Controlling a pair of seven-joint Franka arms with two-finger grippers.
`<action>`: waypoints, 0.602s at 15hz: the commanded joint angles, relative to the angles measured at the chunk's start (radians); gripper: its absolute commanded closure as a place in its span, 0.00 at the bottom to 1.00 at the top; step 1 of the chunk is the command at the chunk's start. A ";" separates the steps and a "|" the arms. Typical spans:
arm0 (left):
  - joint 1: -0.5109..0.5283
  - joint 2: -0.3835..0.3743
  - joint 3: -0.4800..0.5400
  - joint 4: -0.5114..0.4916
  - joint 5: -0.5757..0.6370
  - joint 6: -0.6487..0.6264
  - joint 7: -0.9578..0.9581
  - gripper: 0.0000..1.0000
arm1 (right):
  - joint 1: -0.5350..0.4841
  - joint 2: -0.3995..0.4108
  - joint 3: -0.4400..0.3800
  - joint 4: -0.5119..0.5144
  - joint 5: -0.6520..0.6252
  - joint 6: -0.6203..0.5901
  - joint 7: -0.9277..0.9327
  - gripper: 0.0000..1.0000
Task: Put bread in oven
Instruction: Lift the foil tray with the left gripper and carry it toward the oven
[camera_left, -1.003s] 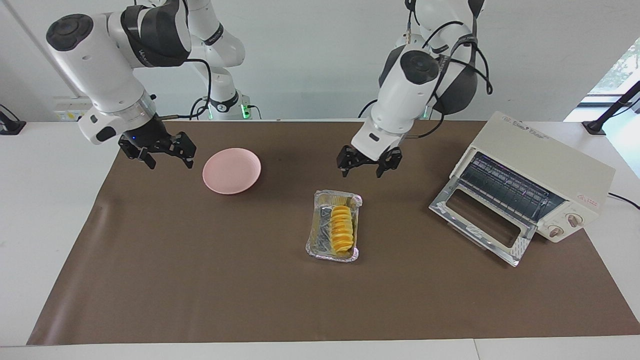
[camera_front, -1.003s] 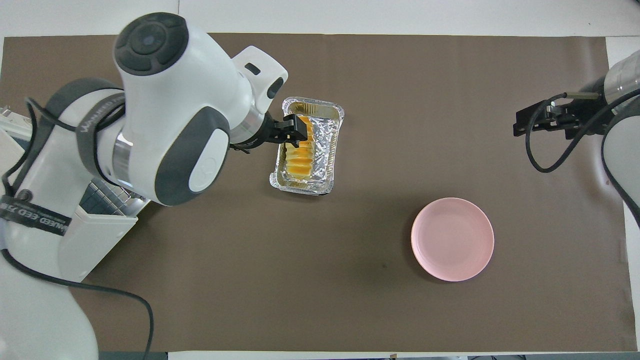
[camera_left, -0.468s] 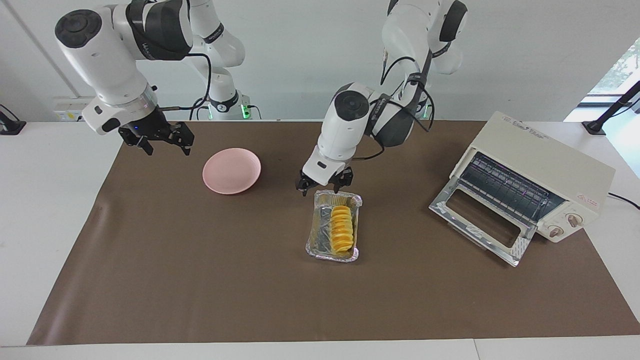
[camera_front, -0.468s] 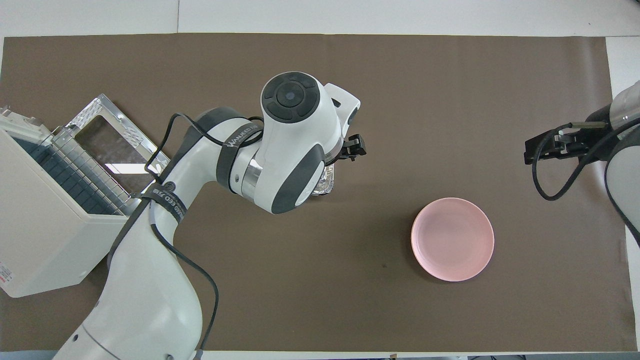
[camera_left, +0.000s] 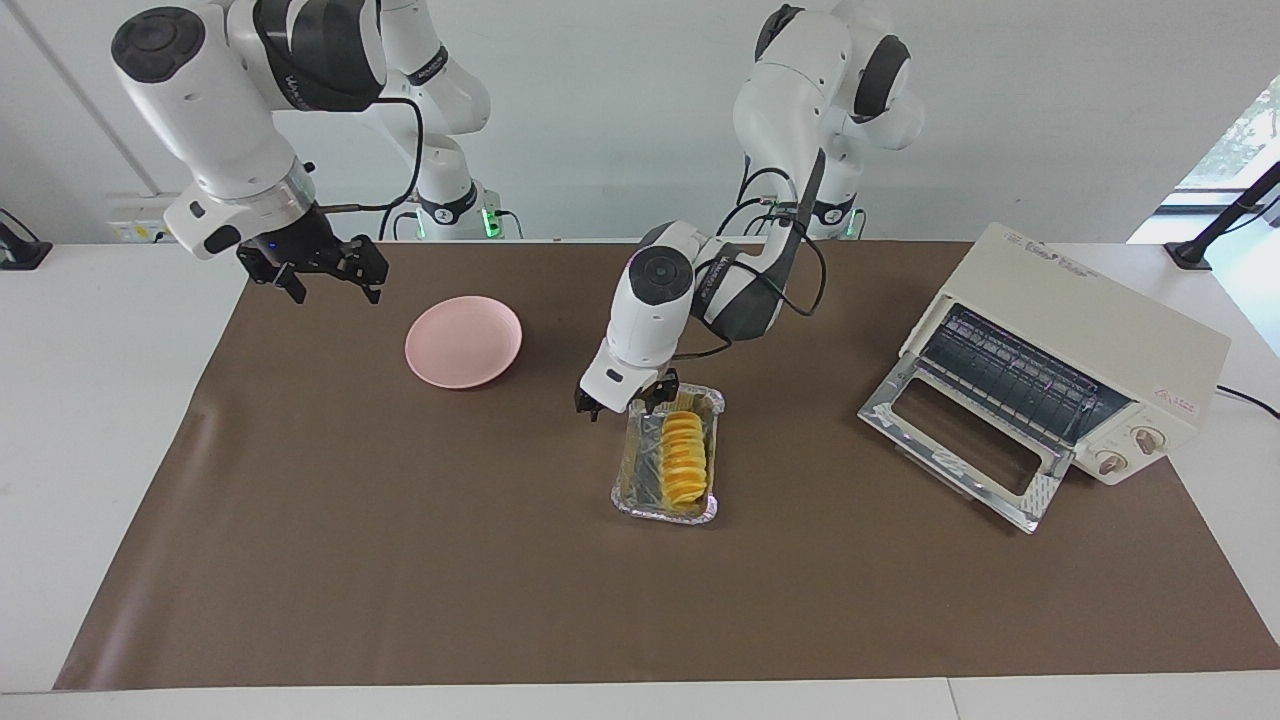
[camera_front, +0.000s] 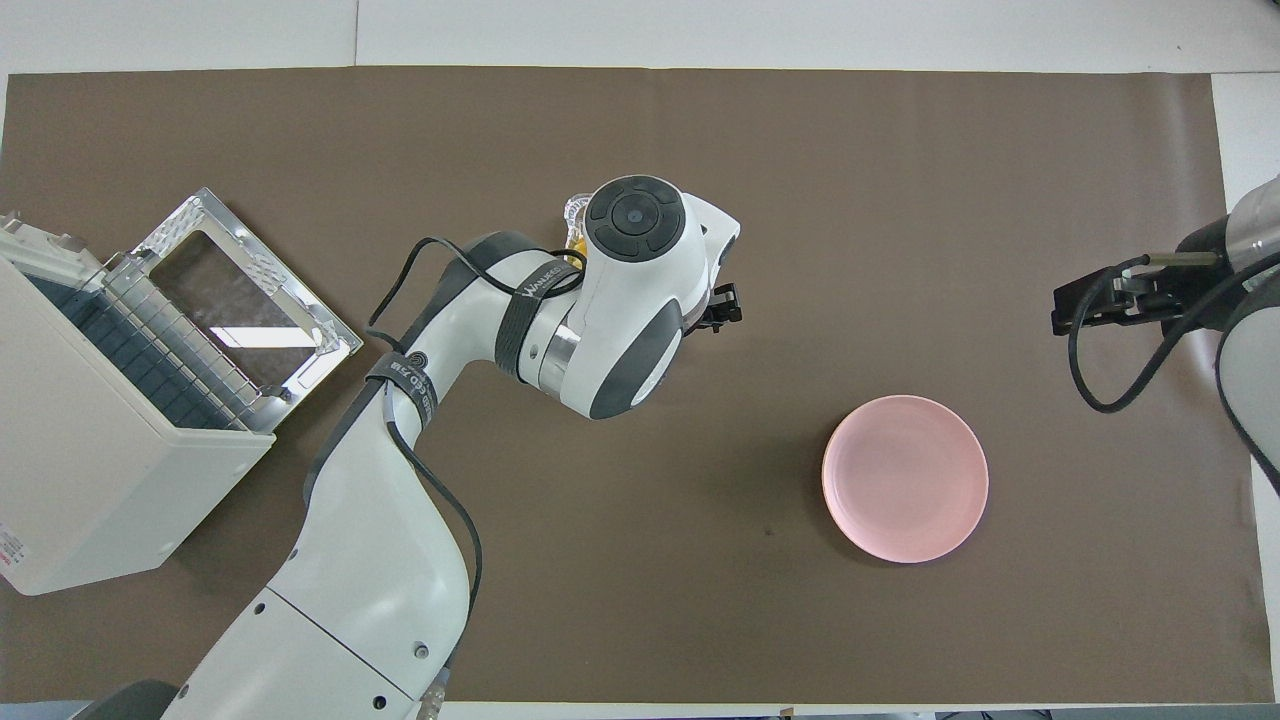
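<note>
Grasp step: left gripper (camera_left: 617, 404) low at foil tray (camera_left: 632, 492) rim, fingers apart; bread (camera_left: 683, 458) ungripped. Right gripper (camera_left: 322, 281) waits, fingers apart. Next: clamp tray rim, carry into open oven (camera_left: 1075, 345).

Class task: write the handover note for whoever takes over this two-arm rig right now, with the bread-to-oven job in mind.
Left pincer: low at the robot-side end of the foil tray, straddling its rim, holding nothing.
Right pincer: open, empty, waiting in the air near the pink plate.
Bread: lying in the tray, not gripped.
Oven: at the left arm's end of the table, door dropped open.
Done: door open.
Left: grip, carry to the rack, release.
</note>
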 joint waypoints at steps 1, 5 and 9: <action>-0.022 0.034 0.019 0.028 0.013 0.005 -0.037 0.22 | -0.023 -0.023 0.016 -0.024 -0.016 0.000 -0.024 0.00; -0.026 0.044 0.021 0.026 0.015 0.022 -0.054 0.26 | -0.023 -0.023 0.016 -0.023 -0.016 0.000 -0.024 0.00; -0.023 0.051 0.021 0.026 0.012 0.021 -0.060 0.52 | -0.023 -0.023 0.016 -0.023 -0.016 0.000 -0.024 0.00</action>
